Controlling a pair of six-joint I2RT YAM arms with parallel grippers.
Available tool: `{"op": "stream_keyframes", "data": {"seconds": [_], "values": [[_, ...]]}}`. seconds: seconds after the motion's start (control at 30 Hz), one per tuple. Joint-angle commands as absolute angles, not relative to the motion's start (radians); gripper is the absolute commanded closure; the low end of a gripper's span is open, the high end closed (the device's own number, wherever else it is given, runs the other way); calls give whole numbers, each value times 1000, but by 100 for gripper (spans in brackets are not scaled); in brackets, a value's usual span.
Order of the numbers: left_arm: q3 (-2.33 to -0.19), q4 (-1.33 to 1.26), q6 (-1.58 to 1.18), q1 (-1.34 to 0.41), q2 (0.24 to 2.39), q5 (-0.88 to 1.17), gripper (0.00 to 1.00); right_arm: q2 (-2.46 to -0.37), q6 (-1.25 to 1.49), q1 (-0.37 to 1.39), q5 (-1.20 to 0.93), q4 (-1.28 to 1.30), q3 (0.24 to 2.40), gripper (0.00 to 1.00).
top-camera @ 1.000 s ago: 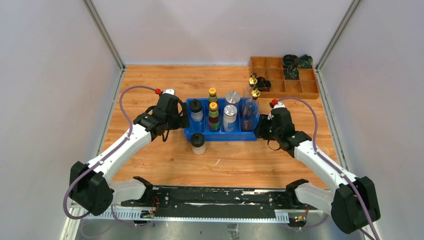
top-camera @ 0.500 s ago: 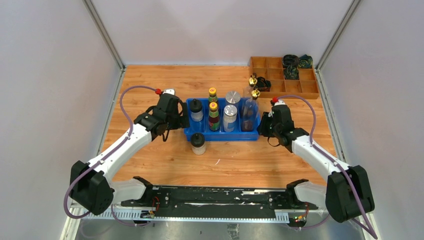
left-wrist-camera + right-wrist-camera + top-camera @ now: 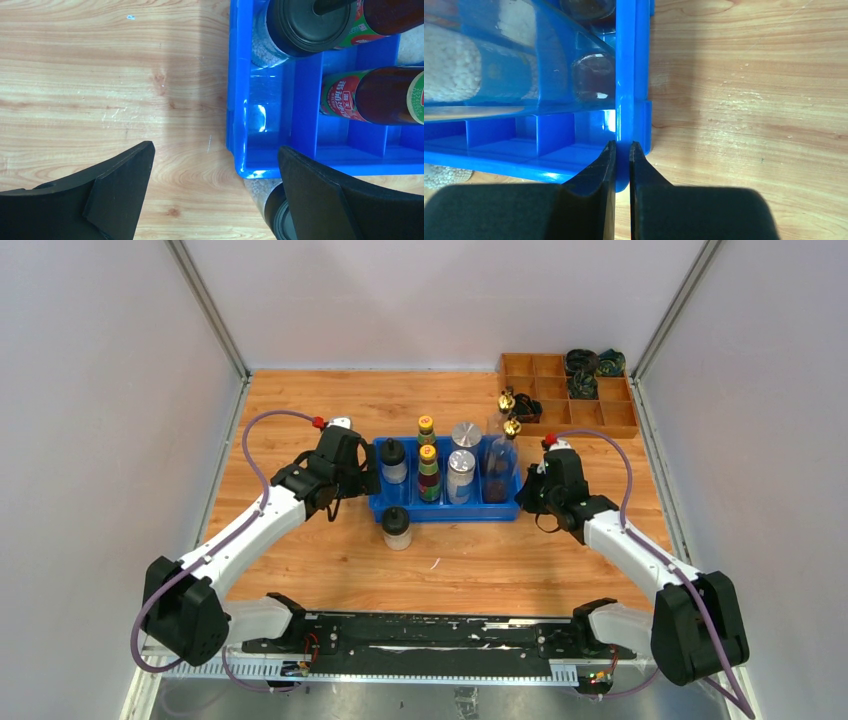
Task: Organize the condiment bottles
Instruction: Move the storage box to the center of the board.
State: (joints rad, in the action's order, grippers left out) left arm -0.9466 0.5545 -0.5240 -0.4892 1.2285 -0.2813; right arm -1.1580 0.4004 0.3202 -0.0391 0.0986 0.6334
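The blue divided bin [image 3: 446, 512] holds a black-capped jar [image 3: 393, 458], two yellow-capped sauce bottles [image 3: 426, 430] [image 3: 428, 472], two silver-lidded shakers [image 3: 465, 436] [image 3: 459, 475] and a gold-spouted cruet [image 3: 500, 462]. A second black-capped jar [image 3: 396, 527] stands on the table in front of the bin. A second cruet [image 3: 506, 400] stands in the bin's back row. My left gripper [image 3: 215, 150] is open and astride the bin's left wall [image 3: 237, 100] at the front corner. My right gripper [image 3: 622, 145] is shut on the bin's right wall [image 3: 626, 75].
A wooden compartment tray [image 3: 570, 412] sits at the back right with dark coiled items [image 3: 580, 362] in it. Grey walls close in both sides and the back. In the left wrist view the front jar [image 3: 272, 202] shows just below the bin's corner.
My right gripper has moved a little back along the bin's right side and its arm has swung inward. The left arm and the bottles have hardly moved.
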Motion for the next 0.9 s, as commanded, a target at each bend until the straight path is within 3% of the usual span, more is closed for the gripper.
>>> {"op": "stream_keyframes", "data": {"seconds": [0.0,0.53,0.87], "values": [[-937,534,-532,-488,1238,-301,0,-1144,347,296,100,209,655,100],[-907,512,-542,-488,1243,-293,0,-1112,357,295,240,271,625,100],[-902,508,-547,-488,1241,-288,0,-1091,403,296,201,285,589,100]]}}
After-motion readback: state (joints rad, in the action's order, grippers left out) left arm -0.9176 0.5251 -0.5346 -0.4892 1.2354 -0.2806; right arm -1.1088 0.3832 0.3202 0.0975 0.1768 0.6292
